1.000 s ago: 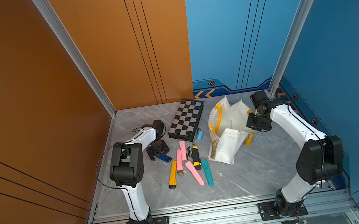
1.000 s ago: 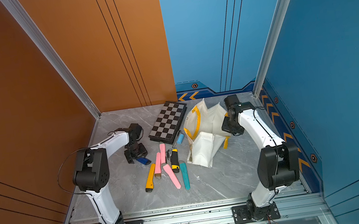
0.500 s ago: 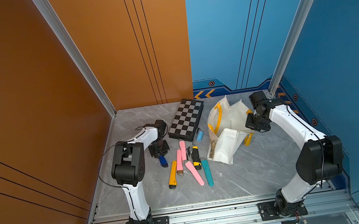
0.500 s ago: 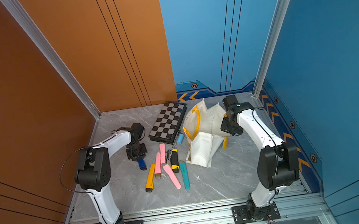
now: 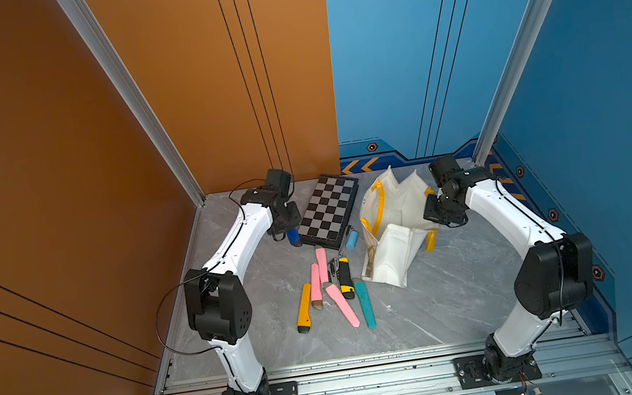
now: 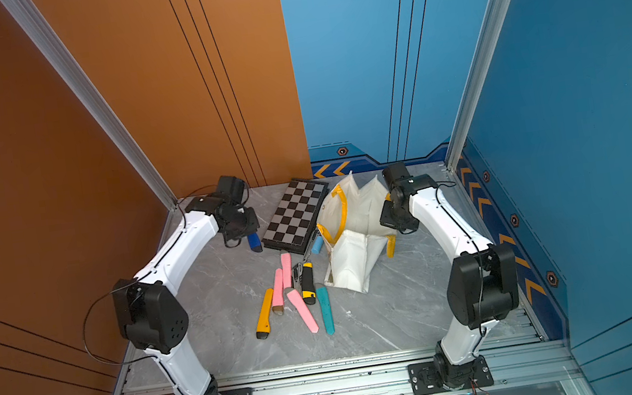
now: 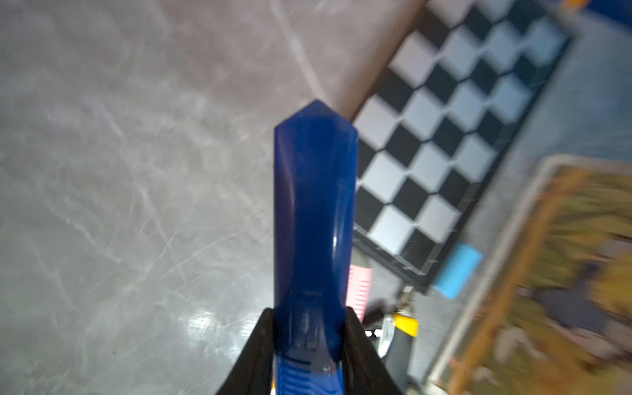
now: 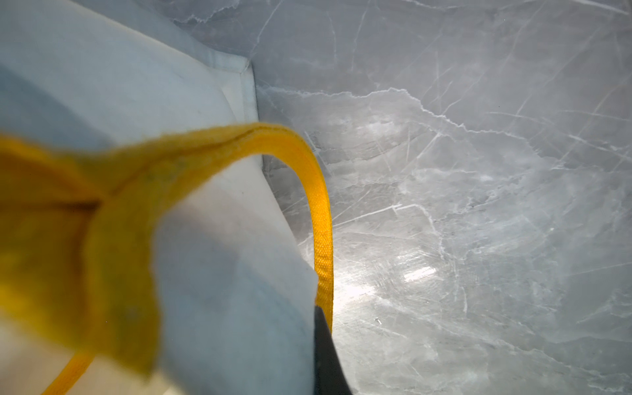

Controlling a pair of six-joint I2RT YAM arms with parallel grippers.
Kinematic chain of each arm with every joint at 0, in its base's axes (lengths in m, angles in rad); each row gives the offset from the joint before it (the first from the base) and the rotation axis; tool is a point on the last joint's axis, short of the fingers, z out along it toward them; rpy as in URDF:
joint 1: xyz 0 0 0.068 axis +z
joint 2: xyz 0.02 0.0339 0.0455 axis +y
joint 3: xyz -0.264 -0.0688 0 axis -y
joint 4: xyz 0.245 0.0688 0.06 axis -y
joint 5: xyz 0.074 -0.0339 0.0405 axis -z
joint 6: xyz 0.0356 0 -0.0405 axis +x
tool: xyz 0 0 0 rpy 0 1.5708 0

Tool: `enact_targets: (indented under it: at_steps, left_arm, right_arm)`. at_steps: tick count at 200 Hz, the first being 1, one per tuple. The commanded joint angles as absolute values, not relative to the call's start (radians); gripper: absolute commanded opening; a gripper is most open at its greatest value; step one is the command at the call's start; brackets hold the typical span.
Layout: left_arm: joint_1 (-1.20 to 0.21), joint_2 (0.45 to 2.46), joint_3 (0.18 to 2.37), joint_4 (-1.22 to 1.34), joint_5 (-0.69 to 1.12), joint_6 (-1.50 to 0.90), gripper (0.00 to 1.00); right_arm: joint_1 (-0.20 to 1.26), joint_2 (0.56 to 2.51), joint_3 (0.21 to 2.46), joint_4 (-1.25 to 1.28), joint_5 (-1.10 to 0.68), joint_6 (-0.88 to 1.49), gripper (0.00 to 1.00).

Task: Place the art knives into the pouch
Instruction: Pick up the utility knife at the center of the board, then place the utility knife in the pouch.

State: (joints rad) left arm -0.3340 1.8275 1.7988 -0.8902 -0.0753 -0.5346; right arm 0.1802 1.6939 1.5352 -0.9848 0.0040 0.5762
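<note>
Grey marble-patterned counter (image 5: 447,306), shown in both top views. The cream-white fabric pouch with yellow handles (image 5: 398,199) stands open at 2 o'clock from the counter's centre, and the right hand (image 5: 440,210) is clenched on its rim. The black-and-white folding chessboard (image 5: 327,216) lies at 12 o'clock. The dark blue plastic art knife (image 7: 313,205) is at 11 o'clock, just beside the chessboard and well apart from the pouch. It is grasped by the left hand (image 7: 309,338).

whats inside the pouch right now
In both top views the pouch mouth shows only white lining, no knife. Its folded lower half hides anything deeper. The blue knife is outside it, in the left gripper.
</note>
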Motion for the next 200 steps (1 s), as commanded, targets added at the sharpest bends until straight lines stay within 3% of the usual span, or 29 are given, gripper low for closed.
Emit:
enact_targets:
  at_steps: [1,34,71,152,169,200]
  left_arm:
    - [-0.425,1.835,1.945,-0.904,0.002,-0.475,0.22]
    - [-0.577,1.959,2.209,-0.904,0.063,-0.394,0.22]
    - [-0.64,2.062,2.314,-0.903,0.168,-0.395,0.22]
    - [-0.729,2.104,2.267,-0.903,0.172,-0.347,0.24]
    - [-0.727,2.094,2.26,-0.904,0.16,-0.335,0.31]
    - [-0.72,2.061,2.266,-0.904,0.116,-0.295,0.7]
  right_arm:
    - [0.211,1.725,1.587,-0.984,0.008,0.581,0.0]
    - [0.241,1.752,1.617,-0.985,0.002,0.581,0.0]
    - [0.249,1.746,1.605,-0.984,0.011,0.582,0.0]
    - [0.244,1.769,1.631,-0.986,-0.002,0.568,0.0]
    - [0.244,1.765,1.628,-0.986,0.0,0.565,0.0]
    - [0.242,1.753,1.61,-0.985,0.009,0.565,0.0]
